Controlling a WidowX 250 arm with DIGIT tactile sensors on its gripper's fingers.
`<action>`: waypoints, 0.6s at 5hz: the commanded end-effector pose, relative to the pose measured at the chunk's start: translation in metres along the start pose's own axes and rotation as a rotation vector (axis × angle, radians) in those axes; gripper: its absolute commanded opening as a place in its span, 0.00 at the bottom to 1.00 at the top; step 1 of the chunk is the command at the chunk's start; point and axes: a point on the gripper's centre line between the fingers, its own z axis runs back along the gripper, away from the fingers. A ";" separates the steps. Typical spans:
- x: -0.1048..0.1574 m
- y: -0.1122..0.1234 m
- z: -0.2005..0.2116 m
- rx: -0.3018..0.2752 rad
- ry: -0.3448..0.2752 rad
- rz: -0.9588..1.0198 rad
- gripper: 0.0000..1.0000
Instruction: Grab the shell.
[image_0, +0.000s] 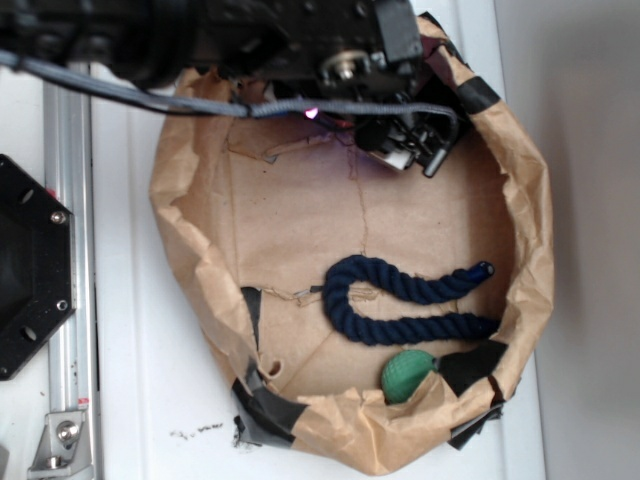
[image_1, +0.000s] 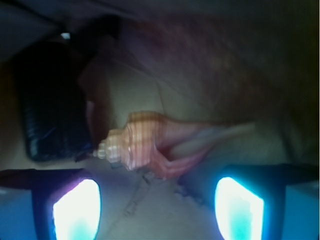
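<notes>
Wrist view gives me the best look: the shell (image_1: 145, 145) lies on its side on crumpled brown paper, its ribbed orange-tan spiral pointing left and its pale pink lip trailing off to the right. It sits just ahead of my claw (image_1: 157, 210), roughly centred between the two fingers (image_1: 75, 210), which stand apart with a wide gap and nothing between them. Their inner faces glow bright blue-white. I see no contact with the shell. To the left of the shell, just beside its tip, is a dark ribbed block (image_1: 47, 110); the picture is too blurred for me to say whether they touch.

From the exterior view, my arm (image_0: 250, 40) reaches in from the top edge, and the claw (image_0: 415, 145) hangs over the upper part of a brown paper bowl (image_0: 180, 220) patched with black tape, resting on the white table (image_0: 130, 400). The shell itself is hidden under the arm there. Lower in the bowl, well apart from the claw, a dark blue rope (image_0: 400, 300) lies bent in a U, and a green ball (image_0: 405, 375) rests near the bowl's lower rim, just below the rope.
</notes>
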 end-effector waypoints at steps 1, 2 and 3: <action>0.039 0.008 0.011 -0.118 -0.026 -0.433 1.00; 0.041 -0.010 0.003 -0.087 -0.074 -0.692 1.00; 0.035 -0.016 -0.006 -0.044 -0.072 -0.798 1.00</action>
